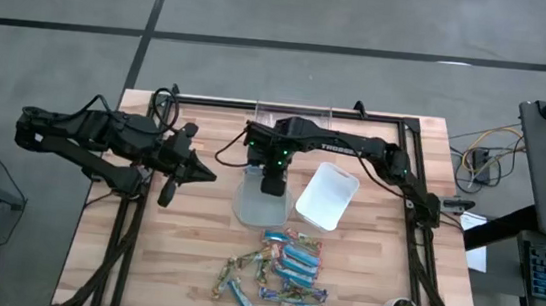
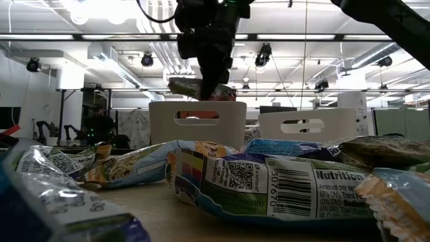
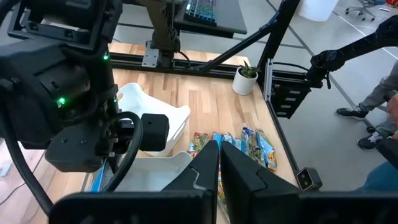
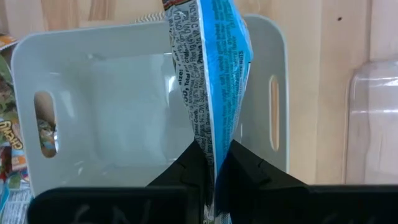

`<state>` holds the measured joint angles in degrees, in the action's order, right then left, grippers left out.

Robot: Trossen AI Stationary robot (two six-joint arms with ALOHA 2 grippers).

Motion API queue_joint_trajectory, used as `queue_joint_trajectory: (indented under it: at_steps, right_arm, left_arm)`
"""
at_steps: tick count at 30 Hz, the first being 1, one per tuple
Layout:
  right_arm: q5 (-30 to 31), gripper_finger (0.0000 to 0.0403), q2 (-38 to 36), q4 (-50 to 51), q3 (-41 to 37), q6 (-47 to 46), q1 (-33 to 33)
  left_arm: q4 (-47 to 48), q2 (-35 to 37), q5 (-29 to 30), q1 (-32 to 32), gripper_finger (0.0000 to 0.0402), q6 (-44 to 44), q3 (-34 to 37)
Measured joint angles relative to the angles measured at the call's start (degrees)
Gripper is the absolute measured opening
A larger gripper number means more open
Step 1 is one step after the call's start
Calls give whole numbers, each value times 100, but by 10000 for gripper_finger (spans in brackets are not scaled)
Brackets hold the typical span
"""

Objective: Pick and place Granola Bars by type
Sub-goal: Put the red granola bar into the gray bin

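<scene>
Pile of granola bars point(image 1: 277, 272) sits at the near edge of the wooden table point(image 1: 194, 246), loose heap, over a dozen. Two types: bright blue wrappers and greenish-gold/tan ones, all mixed. Crinkly shiny foil, flat finger-shaped packs; barcode and nutrition panel readable on the nearest one in the low view.

Behind the pile, mid-table: grey bin point(image 1: 261, 204) and white bin point(image 1: 327, 195), side by side, just apart. Both rounded rectangles, smooth matte plastic, slot handles in the end walls. White bin sits skewed. A clear plastic bin point(image 1: 294, 112) stands at the far edge, glossy and see-through.

Right gripper point(image 4: 211, 163) hangs over the grey bin, fingers pinching one blue granola bar point(image 4: 211, 81) by its end; the bar hangs lengthwise between the fingertips, over the bin's inside. Grey bin floor looks bare under it in the right wrist view. No bar is visible in the white bin from above either.

Left gripper point(image 3: 219, 163) waits over the left part of the table, fingers pressed together, nothing in them.

Progress: early, by my read. No bar visibly sorted, one blue bar about to go into the grey bin, nearly the whole pile left. Likely blue goes to grey and tan to the other bin, but that is a guess.
</scene>
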<state>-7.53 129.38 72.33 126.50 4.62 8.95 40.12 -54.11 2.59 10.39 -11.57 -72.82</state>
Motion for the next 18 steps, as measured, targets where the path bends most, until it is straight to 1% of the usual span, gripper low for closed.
queue_joint_trajectory:
  at_steps: [18]
  right_arm:
    - [-1,31,2,37,-9,26,-22]
  left_arm:
    - [2,0,0,0,0,4,0]
